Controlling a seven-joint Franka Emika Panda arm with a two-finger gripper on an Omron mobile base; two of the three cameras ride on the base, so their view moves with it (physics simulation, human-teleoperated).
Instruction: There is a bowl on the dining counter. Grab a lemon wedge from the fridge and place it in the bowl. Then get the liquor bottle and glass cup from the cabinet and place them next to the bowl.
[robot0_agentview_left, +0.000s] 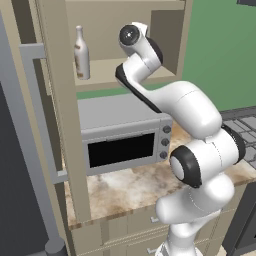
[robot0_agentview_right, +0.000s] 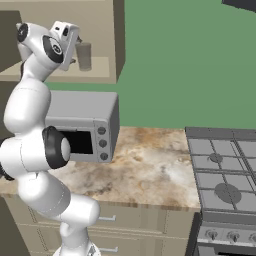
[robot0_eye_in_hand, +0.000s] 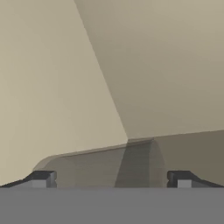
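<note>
Reaching up into the open cabinet (robot0_agentview_left: 125, 70), the arm is holding its gripper (robot0_eye_in_hand: 111, 179) right at the glass cup (robot0_agentview_right: 83, 55) on the shelf, fingers spread wide one above the other, one near the rim and one near the base, and not gripping. The liquor bottle (robot0_agentview_left: 81, 53) is standing upright further left on that same shelf, above the microwave (robot0_agentview_left: 125, 137).

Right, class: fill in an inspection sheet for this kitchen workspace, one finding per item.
Surface: marbled worktop on beige base cabinets.
Job's things: liquor bottle upright on the open cabinet shelf; glass cup upright on the same shelf.
Clutter: grey microwave on the worktop under the cabinet.
Grippers: gripper open, the cup's side in front of its fingertips, not gripped.
Cables: nothing seen.
Surroundings: green wall; gas stove beside the worktop.
</note>
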